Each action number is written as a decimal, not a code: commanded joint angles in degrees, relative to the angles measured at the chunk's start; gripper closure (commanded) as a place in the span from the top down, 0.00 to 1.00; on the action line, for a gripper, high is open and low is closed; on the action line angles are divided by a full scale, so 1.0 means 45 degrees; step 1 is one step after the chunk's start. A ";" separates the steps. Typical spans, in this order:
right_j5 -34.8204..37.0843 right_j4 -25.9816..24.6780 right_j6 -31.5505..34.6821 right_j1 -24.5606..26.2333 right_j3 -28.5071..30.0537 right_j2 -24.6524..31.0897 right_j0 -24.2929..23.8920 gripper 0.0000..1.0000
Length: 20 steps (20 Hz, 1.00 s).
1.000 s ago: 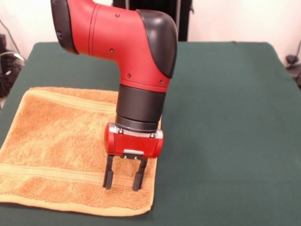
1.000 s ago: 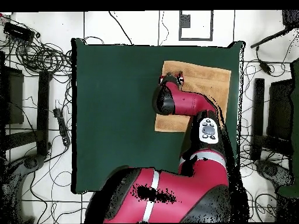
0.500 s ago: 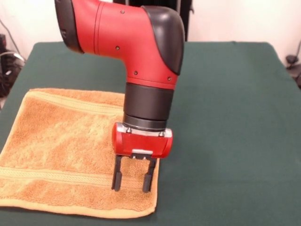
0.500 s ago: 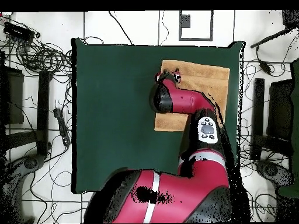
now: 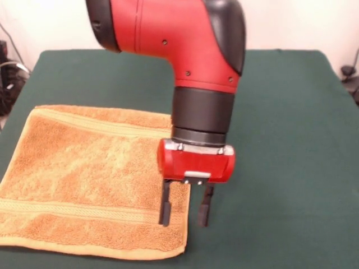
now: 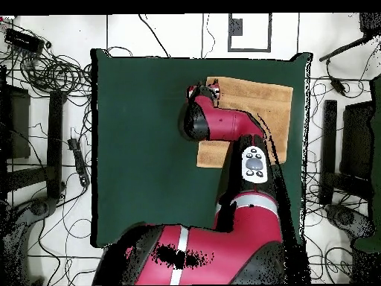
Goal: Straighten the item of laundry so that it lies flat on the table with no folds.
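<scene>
At the towel's right-hand edge in the front view, the red and black gripper now straddles the border: one finger over the cloth, the other over bare green felt. A second ago both fingers stood over the towel, a little further toward 9 o'clock; since then the arm has slid toward 3 o'clock, and the overhead view shows the same drift off the cloth toward the middle of the counter. The jaws are spread apart and empty, released, with nothing between them. The towel's outline has hardly altered across that second, so I judge that the arm has let go and is moving off, not dragging the cloth along.

The golden-orange terry-cloth hand towel lies spread on the dark green felt-topped counter, at about 8 o'clock from the counter's middle in the front view, its near edge close to the counter's front. It looks roughly square and single-layered, with one woven band near its far edge and another near its near edge, both running straight. No turned-over corner or doubled fold shows; the pile is only slightly mottled. The arm hides part of the right edge, so that strip cannot be checked. No tag shows. By my judgement the task is done or nearly so.
</scene>
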 commanded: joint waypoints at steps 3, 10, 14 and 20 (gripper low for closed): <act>0.1372 0.0585 0.2759 -0.2249 0.3196 0.0741 0.0689 1.00; 0.3823 0.0818 0.1994 -0.4881 0.6388 0.1297 -0.0229 1.00; 0.3362 0.0572 0.2158 -0.5563 0.7755 0.1336 -0.0463 1.00; 0.2837 0.0275 0.2450 -0.6257 0.8968 0.0775 -0.0287 1.00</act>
